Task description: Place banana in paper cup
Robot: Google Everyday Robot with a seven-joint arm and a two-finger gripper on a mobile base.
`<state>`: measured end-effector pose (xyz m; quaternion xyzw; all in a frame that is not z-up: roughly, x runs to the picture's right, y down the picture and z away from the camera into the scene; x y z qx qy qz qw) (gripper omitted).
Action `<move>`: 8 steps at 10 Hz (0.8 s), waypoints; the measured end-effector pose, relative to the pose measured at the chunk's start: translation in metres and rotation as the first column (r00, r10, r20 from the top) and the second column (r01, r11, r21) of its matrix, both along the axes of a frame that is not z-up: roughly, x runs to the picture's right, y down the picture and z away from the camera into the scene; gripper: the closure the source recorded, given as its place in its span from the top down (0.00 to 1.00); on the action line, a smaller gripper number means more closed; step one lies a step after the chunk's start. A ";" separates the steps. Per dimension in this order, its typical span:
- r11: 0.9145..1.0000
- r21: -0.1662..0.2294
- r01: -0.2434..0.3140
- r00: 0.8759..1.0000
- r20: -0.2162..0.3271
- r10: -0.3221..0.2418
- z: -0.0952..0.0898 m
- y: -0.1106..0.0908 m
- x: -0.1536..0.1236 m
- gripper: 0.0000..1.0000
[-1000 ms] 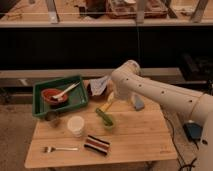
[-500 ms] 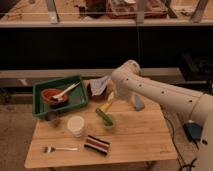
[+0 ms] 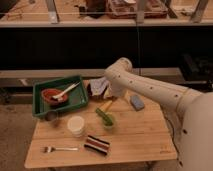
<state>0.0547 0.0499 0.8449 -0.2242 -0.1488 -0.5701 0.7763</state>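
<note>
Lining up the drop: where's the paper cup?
Camera view: the paper cup stands left of centre, just in front of the green tray, left of the green bowl; the gripper is behind that bowl.

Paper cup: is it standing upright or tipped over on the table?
Upright: the paper cup shows its round rim facing up. The claw is apart from it, near the green bowl.

The robot's thick, smooth, off-white tubular arm (image 3: 155, 92) has a rounded joint, small dark dots along its side, and widens into a bulky white body. Its gripper (image 3: 110, 99) hangs just below that joint, over the light wooden bench (image 3: 135, 137).
</note>
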 end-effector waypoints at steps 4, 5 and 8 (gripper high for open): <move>1.000 -0.008 -0.023 1.000 0.003 0.023 0.049 -0.004 -0.036 0.80; 1.000 -0.013 -0.017 1.000 0.004 0.017 0.055 -0.003 -0.037 0.80; 0.999 -0.037 -0.006 1.000 -0.007 0.005 0.076 0.011 -0.034 0.80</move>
